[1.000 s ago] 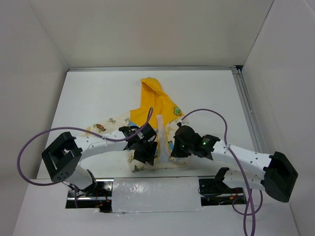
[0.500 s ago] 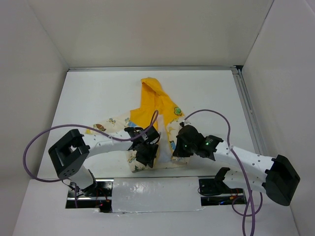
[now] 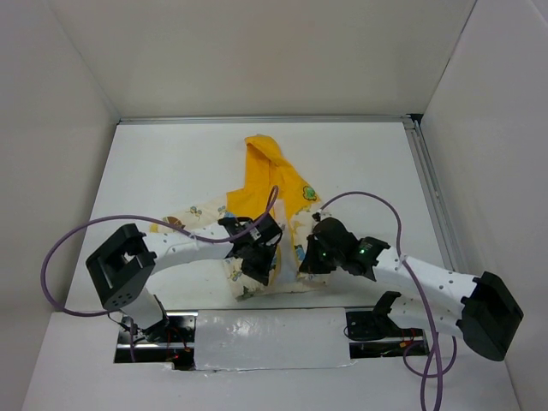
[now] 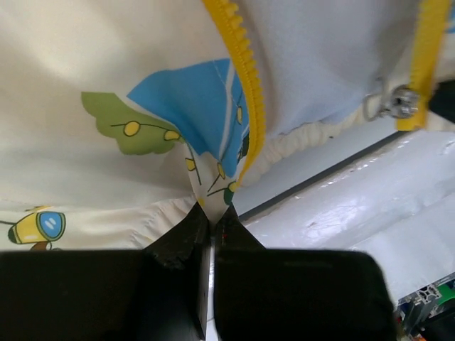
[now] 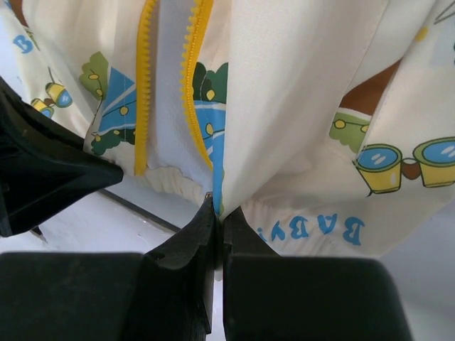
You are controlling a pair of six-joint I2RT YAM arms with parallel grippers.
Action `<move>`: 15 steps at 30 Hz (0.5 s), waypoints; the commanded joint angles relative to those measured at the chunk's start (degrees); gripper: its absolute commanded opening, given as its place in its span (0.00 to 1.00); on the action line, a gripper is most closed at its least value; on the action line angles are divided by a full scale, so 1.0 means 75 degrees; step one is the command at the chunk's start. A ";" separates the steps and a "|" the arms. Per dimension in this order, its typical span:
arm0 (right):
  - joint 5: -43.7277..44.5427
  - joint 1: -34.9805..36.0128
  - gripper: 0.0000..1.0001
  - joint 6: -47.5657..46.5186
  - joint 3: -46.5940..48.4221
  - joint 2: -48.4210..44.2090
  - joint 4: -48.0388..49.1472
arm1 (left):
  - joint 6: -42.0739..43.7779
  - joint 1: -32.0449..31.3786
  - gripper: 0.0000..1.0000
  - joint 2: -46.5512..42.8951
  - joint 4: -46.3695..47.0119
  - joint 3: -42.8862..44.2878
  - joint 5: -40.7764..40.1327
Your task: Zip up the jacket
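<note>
From above, the jacket [image 3: 270, 175] lies spread on the white table [image 3: 163, 163], its yellow hood [image 3: 264, 152] at the far end from my bases and its hem nearest them. My left gripper [image 3: 257, 267] is down on the jacket's left front panel by the hem. My right gripper [image 3: 306, 257] is on the right front panel, also by the hem, with the jacket's open front between the two.

In my left wrist view, my fingers [image 4: 178, 245] are clenched on a fold of the jacket's cream fabric. The pinch sits right at the foot of one row of yellow zipper teeth [image 4: 245, 78]. The metal slider [image 4: 399, 101] hangs at the foot of the jacket's other front edge, apart from that row.

In my right wrist view, these jaws are pinched tight on the jacket's hem edge, just beside the foot of a yellow row. The two rows run side by side, unjoined.
</note>
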 commanded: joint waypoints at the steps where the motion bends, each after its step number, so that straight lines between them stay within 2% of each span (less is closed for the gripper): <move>1: -0.0111 -0.0135 0.00 -0.0278 0.0211 -0.0287 0.0678 | 0.0062 0.0076 0.00 -0.0612 0.0132 0.0483 -0.0209; 8: -0.0486 -0.0697 0.00 -0.0689 0.0715 -0.0802 0.1756 | 0.0332 0.0814 0.00 -0.1900 0.0085 0.1186 -0.0397; 12: -0.1176 -0.1095 0.00 -0.0853 0.0540 -0.1411 0.3520 | 0.0367 0.1201 0.00 -0.2381 0.0564 0.1397 -0.0326; 15: -0.1856 -0.1236 0.00 -0.1425 0.0399 -0.1891 0.4600 | 0.0344 0.1471 0.00 -0.2733 0.1090 0.1421 -0.0279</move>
